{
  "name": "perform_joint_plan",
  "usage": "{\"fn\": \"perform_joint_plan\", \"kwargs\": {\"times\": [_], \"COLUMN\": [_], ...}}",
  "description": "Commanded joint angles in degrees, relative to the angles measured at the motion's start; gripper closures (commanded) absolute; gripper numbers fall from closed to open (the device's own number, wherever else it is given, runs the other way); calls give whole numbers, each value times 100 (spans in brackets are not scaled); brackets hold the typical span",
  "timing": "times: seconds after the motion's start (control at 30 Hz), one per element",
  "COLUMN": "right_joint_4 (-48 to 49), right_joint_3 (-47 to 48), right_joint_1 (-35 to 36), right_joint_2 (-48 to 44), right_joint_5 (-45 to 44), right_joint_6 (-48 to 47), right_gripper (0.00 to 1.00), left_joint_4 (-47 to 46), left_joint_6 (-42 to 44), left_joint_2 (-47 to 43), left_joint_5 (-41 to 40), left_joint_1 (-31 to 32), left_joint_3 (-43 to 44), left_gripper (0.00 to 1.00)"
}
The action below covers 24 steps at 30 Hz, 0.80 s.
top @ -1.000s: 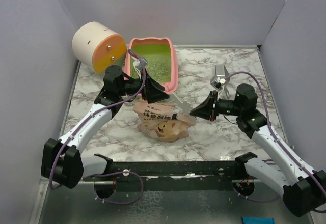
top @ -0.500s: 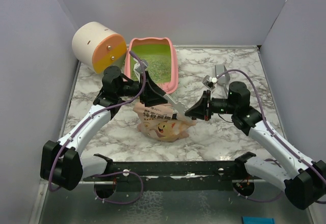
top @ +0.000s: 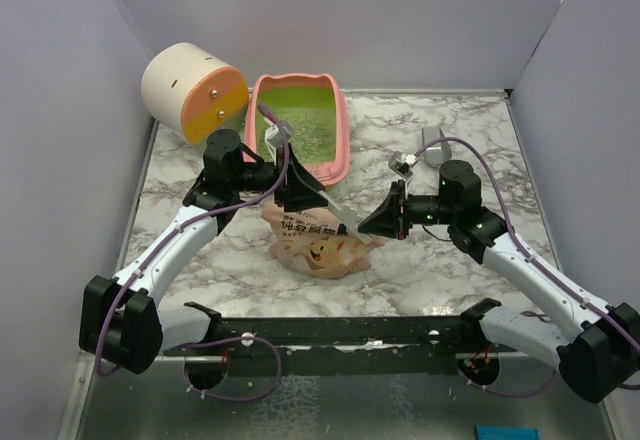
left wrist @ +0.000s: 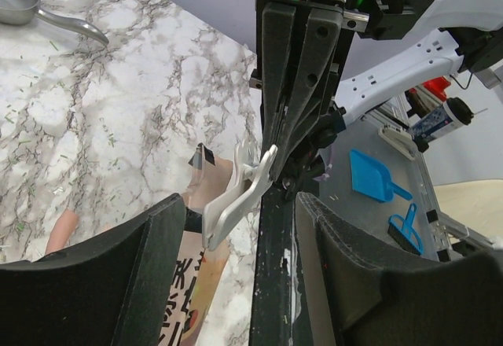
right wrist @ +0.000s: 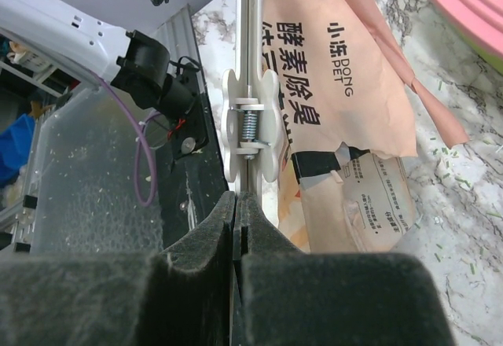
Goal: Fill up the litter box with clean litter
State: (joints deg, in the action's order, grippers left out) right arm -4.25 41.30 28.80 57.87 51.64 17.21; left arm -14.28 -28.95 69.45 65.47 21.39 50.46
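Marble table [top: 430, 270], walls tight at 9 and 3, open marble 1 and 5 | litter box [top: 342, 135] at 12, clean litter [top: 312, 132] inside | cylinder [top: 188, 88] 10 | pouch [top: 315, 248] centre | left gripper [top: 308, 196] spread beside white clip [right wrist: 250, 126] | right gripper [top: 368, 226] pinching clip | scoop [top: 432, 148] 2

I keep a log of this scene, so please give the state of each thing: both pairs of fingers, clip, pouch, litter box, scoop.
Left fingers: open, the clip between them.
Right fingers: shut on the clip.
Clip: held in the air above the pouch.
Pouch: lying flat, top looks torn open.
Litter box: upright, a thin layer of litter inside.
Scoop: lying on the table, empty.
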Motion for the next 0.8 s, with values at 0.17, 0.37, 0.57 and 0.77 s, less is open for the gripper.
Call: {"fn": "perform_joint_plan", "kwargs": {"times": [0.17, 0.37, 0.57, 0.77], "right_joint_4": [157, 170, 181, 141], "right_joint_3": [250, 269, 264, 263], "right_joint_1": [108, 131, 152, 161], "right_joint_2": [65, 49, 42, 12], "right_joint_5": [-139, -165, -184, -288], "right_joint_6": [43, 65, 96, 80], "right_gripper": [99, 99, 99, 99], "left_joint_4": [-127, -120, -102, 80], "left_joint_6": [38, 67, 109, 229], "left_joint_2": [60, 51, 38, 26], "left_joint_5": [437, 495, 491, 504], "left_joint_1": [40, 80, 103, 103], "left_joint_3": [87, 26, 13, 22], "left_gripper": [54, 58, 68, 100]}}
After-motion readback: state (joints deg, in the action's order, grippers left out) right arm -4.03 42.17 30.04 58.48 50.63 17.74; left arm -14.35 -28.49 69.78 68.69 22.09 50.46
